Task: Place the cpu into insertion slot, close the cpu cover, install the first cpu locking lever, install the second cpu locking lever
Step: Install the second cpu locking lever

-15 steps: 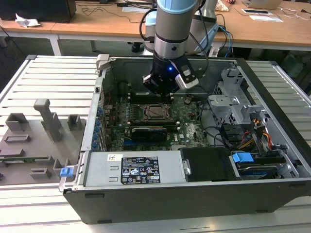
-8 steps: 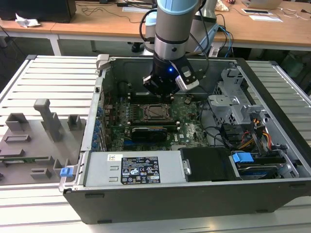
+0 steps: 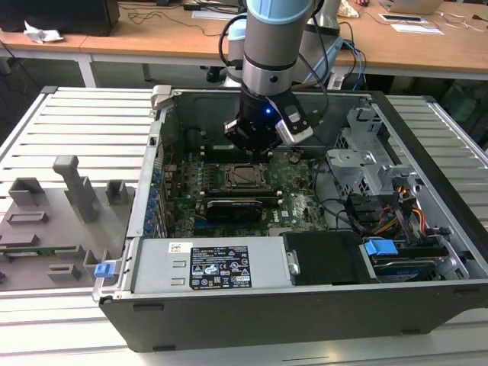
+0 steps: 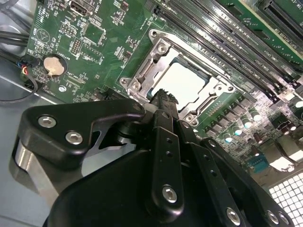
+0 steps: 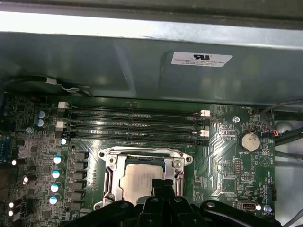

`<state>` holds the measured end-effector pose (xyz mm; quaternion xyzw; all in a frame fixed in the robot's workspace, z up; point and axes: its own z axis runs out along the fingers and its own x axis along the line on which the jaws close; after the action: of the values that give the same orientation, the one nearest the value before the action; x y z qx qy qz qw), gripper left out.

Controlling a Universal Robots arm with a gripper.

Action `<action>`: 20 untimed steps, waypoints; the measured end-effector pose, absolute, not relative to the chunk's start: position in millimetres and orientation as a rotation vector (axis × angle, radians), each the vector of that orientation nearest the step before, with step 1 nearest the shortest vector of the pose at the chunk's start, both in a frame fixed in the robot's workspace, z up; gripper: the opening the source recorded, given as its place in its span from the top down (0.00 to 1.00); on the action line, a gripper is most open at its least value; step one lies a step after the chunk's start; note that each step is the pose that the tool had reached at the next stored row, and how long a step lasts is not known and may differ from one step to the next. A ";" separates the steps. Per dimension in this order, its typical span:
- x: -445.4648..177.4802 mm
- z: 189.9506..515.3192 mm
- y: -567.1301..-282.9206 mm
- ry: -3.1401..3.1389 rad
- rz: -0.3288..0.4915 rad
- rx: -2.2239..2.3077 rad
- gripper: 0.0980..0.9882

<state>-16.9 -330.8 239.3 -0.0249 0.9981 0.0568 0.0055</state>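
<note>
The cpu, a pale silver square, lies flat in the socket on the green motherboard. The cpu cover, a silvery frame, lies down around it, and the chip shows through its square opening. My gripper hangs just above the socket, its black fingers pressed together with nothing between them. In the exterior view the gripper stands over the socket inside the open computer case.
Memory slots run beside the socket, toward the case wall. A long black card sits just in front of the socket. A drive cage, cables and a power supply crowd the case. Grey fixtures stand outside.
</note>
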 end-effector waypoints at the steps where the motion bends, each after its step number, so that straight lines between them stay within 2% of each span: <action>1: -16.9 239.3 -331.1 3.124 0.178 -0.078 0.99; 20: -16.7 244.6 -345.4 3.124 0.179 -0.078 0.99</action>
<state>-16.7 -345.4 244.6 -0.0250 0.9980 0.0571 0.0056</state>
